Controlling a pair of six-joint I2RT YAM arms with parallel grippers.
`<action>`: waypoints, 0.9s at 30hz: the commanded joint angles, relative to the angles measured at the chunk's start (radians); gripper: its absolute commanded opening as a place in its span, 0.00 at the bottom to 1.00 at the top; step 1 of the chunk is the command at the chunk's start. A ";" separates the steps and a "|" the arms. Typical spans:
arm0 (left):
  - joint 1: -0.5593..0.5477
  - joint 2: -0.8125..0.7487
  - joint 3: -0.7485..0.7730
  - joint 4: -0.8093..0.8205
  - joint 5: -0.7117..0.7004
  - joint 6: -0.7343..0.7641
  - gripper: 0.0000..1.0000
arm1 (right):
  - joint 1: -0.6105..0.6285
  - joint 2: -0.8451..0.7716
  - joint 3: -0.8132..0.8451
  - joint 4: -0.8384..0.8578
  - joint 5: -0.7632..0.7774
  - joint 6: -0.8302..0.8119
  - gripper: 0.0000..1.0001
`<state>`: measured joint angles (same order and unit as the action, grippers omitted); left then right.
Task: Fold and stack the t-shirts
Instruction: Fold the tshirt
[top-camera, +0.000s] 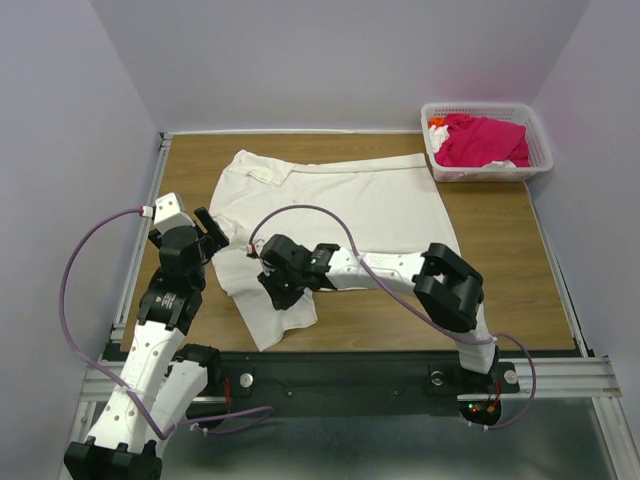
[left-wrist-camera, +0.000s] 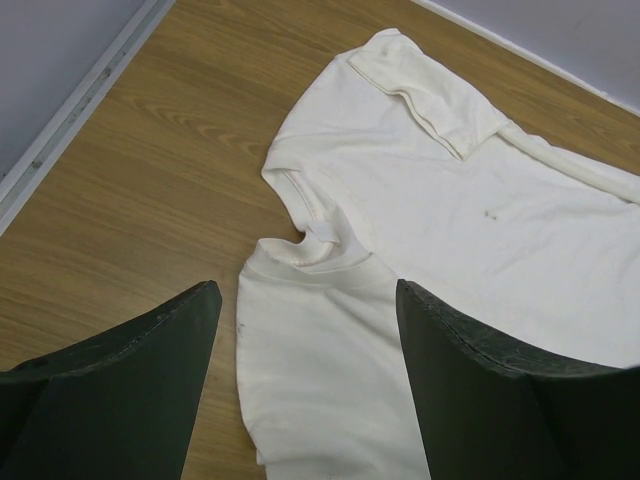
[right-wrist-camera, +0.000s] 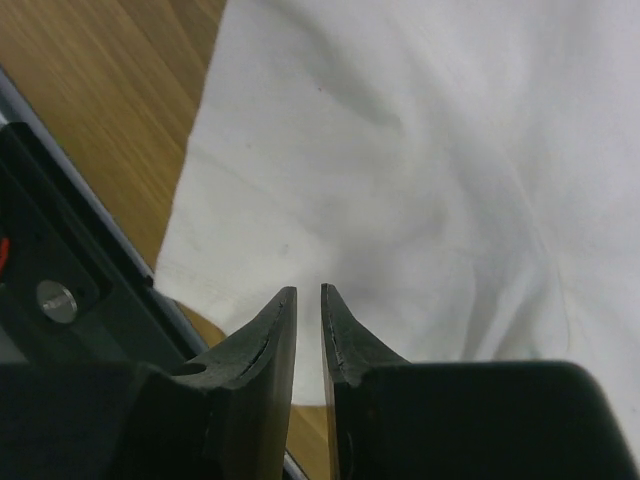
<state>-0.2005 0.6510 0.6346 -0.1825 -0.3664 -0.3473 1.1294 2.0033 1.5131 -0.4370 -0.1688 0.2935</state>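
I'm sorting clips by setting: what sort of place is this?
Probably a robotics lab test cell, not a home: a brown wooden tabletop boxed in by plain pale walls, two black-and-white robot arms at a silver metal rail frame, and an off-white cloth t-shirt laid out.

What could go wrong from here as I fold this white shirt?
1. The off-white t-shirt has its near corner at the table's front edge, by the black rail. A pull from the right gripper, jaws nearly closed above it, could drag cloth off the wood.
2. The open left gripper hovers by the collar, close to the right gripper; they might collide.
3. The purple cable arcs over the shirt and may snag.
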 joint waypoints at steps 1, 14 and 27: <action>-0.010 -0.016 0.000 0.043 -0.019 0.018 0.82 | 0.023 0.048 0.058 -0.003 -0.029 -0.036 0.22; -0.014 -0.021 -0.004 0.048 -0.017 0.019 0.82 | 0.072 0.104 -0.011 -0.011 -0.173 -0.044 0.22; -0.019 -0.016 -0.006 0.055 0.021 0.013 0.82 | 0.116 -0.032 -0.011 -0.077 -0.178 -0.044 0.22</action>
<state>-0.2150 0.6453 0.6346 -0.1730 -0.3641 -0.3420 1.2392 2.0872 1.4822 -0.4839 -0.4099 0.2577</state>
